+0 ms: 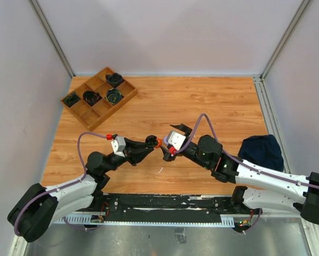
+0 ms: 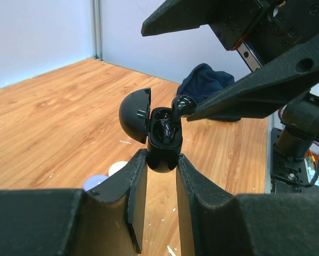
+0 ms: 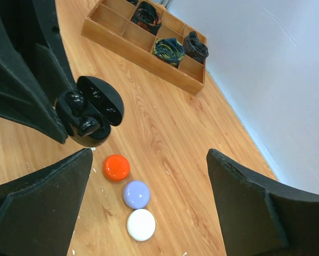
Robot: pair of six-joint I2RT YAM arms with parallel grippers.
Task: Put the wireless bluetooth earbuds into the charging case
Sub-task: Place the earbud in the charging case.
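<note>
A black earbud stands half out of its socket in the open black charging case, head up and to the right. A second black bud sits deeper in the case. The lid is swung back to the left.

The left end effector is closed on the case, with one finger against each side of its lower body, and holds it up off the tabletop.

The right end effector has its fingers spread wide and grips nothing. In the left wrist view the tip of its lower finger meets the raised earbud's head.

Below the case, an orange round case, a pale purple one and a white one lie in a row on the wood.

A wooden tray with rolled-up dark cloths sits at the far left corner. A dark blue cloth lies at the right edge.
</note>
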